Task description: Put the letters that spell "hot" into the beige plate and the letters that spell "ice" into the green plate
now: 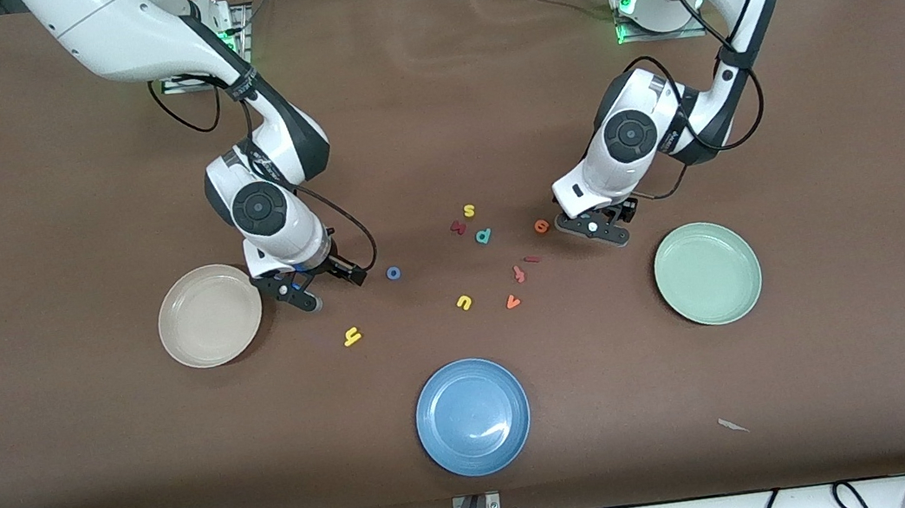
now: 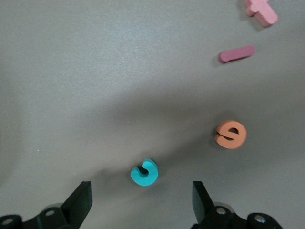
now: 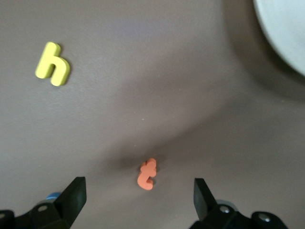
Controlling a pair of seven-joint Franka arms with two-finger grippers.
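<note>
Letters: foam, tiny, light, flat, likely squashy; pinch across thin edges. Teal c (image 2: 144, 172) under left gripper (image 2: 143, 202), jaws apart; e (image 2: 230, 134) and i (image 2: 237, 53) near. Orange t (image 3: 147, 173) under right gripper (image 3: 138, 202), jaws apart, beside beige plate (image 1: 184, 342); h (image 3: 53, 64) near. Green plate (image 1: 676, 294) bare.

In the front view the left hand (image 1: 599, 228) covers the teal "c" (image 2: 144, 172), and the right hand (image 1: 308, 289) covers the orange "t" (image 3: 147, 173); each letter shows only in its own wrist view. The beige plate (image 3: 286, 28) is cut off by the right wrist view's edge, only part of its rim showing. At the left wrist view's edge a pink letter (image 2: 261, 11) is cropped, its shape unreadable. Both arms' upper links run out of the front view's top.
</note>
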